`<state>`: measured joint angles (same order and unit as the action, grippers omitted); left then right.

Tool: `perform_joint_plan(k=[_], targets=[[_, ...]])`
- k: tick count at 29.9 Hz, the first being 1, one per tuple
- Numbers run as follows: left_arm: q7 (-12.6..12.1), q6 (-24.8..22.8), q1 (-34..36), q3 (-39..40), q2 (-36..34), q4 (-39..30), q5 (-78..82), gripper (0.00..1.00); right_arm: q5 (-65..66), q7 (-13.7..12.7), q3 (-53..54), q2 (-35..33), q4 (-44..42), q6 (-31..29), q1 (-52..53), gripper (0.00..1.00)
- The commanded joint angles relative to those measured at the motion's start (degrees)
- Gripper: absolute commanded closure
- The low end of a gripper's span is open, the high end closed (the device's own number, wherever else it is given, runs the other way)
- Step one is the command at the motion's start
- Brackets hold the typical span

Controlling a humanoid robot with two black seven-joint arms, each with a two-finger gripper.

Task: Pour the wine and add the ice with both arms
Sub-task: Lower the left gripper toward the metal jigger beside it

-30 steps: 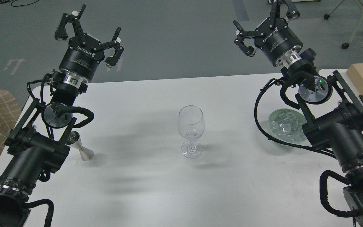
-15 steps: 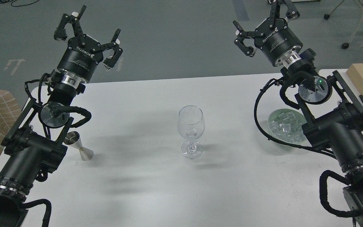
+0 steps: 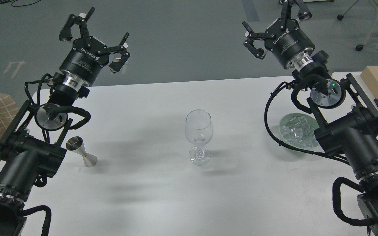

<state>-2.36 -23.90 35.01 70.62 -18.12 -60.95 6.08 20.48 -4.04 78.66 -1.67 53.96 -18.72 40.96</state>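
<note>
Both grippers, left at ten o'clock and right at one o'clock, read ROBOTIQ, fingers spread apart, holding nothing.

The scene was evenly and fairly brightly lit from above, and the picture was sharp throughout, with no motion blur. Soft grey shadows lay on the white table below the left gripper, and a faint one spread beside the wine glass between both grippers. The glass showed small glints only.
</note>
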Motion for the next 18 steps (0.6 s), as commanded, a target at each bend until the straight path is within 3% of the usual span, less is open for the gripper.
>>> perform_joint_plan(k=[1,3,10,14,18], targets=[[-0.1,4.4,-1.8,0.4,-1.7,-4.8,-0.1,0.02,0.0,0.0,0.0,0.0,0.0,0.0,0.0,0.00],[-0.5,6.3,-3.0,0.9,-2.4,-7.5,-0.1,0.02,0.0,0.0,0.0,0.1,0.0,0.0,0.0,0.00],[-5.7,11.8,-9.4,4.2,-4.5,-14.3,-1.8,0.02,0.0,-0.1,-0.1,0.4,-0.1,0.0,0.0,0.00],[-5.7,14.0,-11.5,4.4,-6.6,-16.7,-1.8,0.02,0.0,-0.1,-0.1,0.4,-0.1,0.0,0.0,0.00],[-6.2,23.2,-12.9,4.5,-8.4,-20.9,-1.7,0.02,0.0,-0.1,-0.2,0.5,-0.1,0.0,0.0,0.00]])
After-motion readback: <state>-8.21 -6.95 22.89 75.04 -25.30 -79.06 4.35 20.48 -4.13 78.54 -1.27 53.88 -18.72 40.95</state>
